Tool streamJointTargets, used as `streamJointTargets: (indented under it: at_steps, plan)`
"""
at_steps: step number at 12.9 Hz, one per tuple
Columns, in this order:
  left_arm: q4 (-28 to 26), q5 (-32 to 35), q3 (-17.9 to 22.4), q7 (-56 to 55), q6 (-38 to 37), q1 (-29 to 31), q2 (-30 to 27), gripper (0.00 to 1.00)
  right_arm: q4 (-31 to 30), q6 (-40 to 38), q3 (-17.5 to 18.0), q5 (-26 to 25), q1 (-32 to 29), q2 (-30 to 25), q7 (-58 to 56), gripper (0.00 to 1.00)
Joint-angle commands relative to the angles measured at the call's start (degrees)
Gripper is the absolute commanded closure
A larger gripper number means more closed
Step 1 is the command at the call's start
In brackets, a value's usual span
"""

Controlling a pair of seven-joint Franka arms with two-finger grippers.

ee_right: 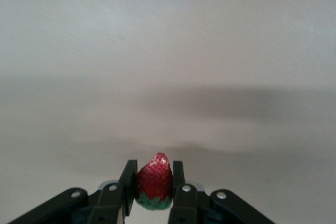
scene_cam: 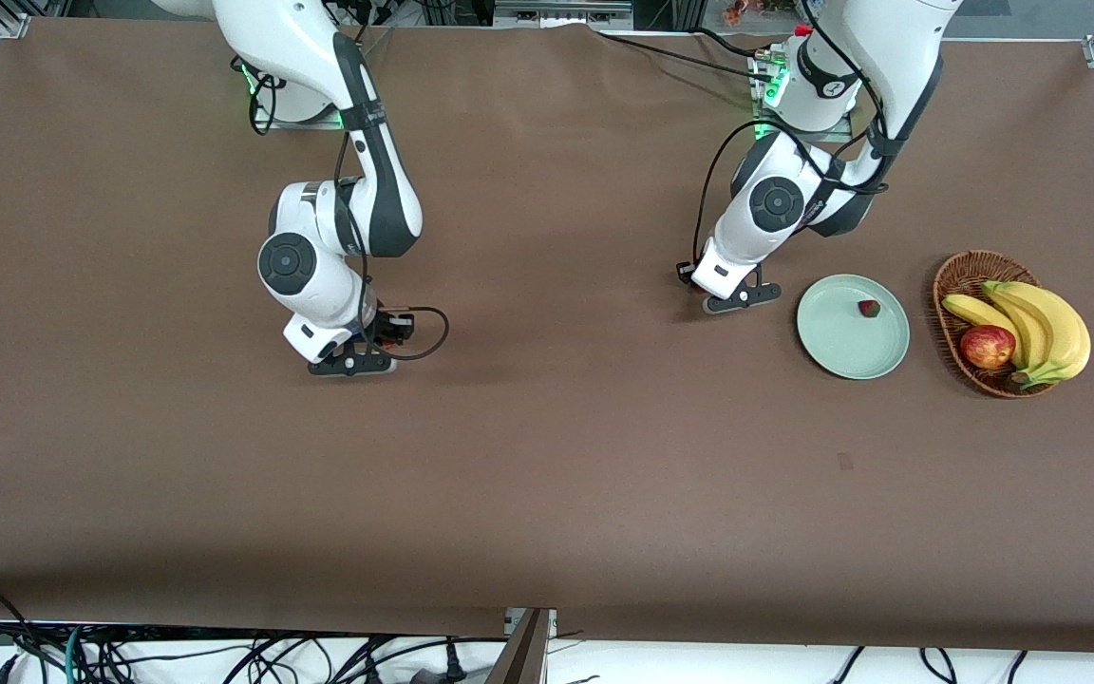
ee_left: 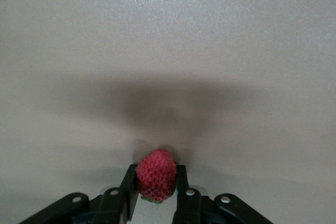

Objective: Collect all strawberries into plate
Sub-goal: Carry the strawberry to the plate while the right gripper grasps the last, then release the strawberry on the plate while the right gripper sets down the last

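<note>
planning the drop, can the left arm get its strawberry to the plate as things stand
Probably yes. The left tool, shut on a strawberry, sits just beside the plate, nothing between them. One strawberry already lies there, leaving plenty of bare plate.

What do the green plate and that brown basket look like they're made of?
The plate looks like plastic or melamine, though glazed ceramic is possible: one even pale mint colour, smooth surface, soft sheen, plain raised rim. The basket looks like woven wicker or rattan: brown strands cross in a visible weave along its wall, with a matte, uneven surface.
</note>
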Motion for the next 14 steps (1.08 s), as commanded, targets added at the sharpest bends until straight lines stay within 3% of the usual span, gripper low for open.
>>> streamJointTargets:
  at_steps: [1,2,4,6,8,10,12,14]
  plan:
    - [1.63,1.62,0.94,0.35,-4.57,0.56,-3.66,0.88,11.59,-7.52,0.36,0.67,0.22,2.90,10.06,0.93]
    - [3.12,1.53,3.29,4.37,-9.30,1.43,-5.94,0.88,15.29,-8.42,2.10,0.75,0.13,4.31,14.28,0.87]
    - [6.46,-1.09,8.83,14.91,-18.54,1.79,-8.85,0.88,21.62,-7.55,5.27,2.50,-0.31,8.52,21.67,0.86]
    - [9.01,-1.55,15.59,24.66,-23.22,1.88,-9.48,0.88,27.70,-6.33,6.42,5.93,-0.13,12.48,27.21,0.86]
    - [9.64,-1.55,21.22,33.55,-23.94,2.23,-9.31,0.88,29.74,0.05,10.88,6.91,0.04,14.16,33.01,0.86]
    - [9.64,-1.55,23.87,38.76,-23.33,2.93,-8.08,0.88,30.01,11.82,16.42,6.21,1.00,16.62,39.52,0.86]
    - [9.64,-1.55,24.24,39.91,-20.36,3.63,-6.06,0.88,30.79,21.85,17.85,6.20,4.16,20.57,44.62,0.85]
    - [9.55,-1.37,24.32,40.79,-17.45,4.17,-3.60,0.88,33.51,27.23,17.76,6.12,8.37,25.48,50.06,0.78]
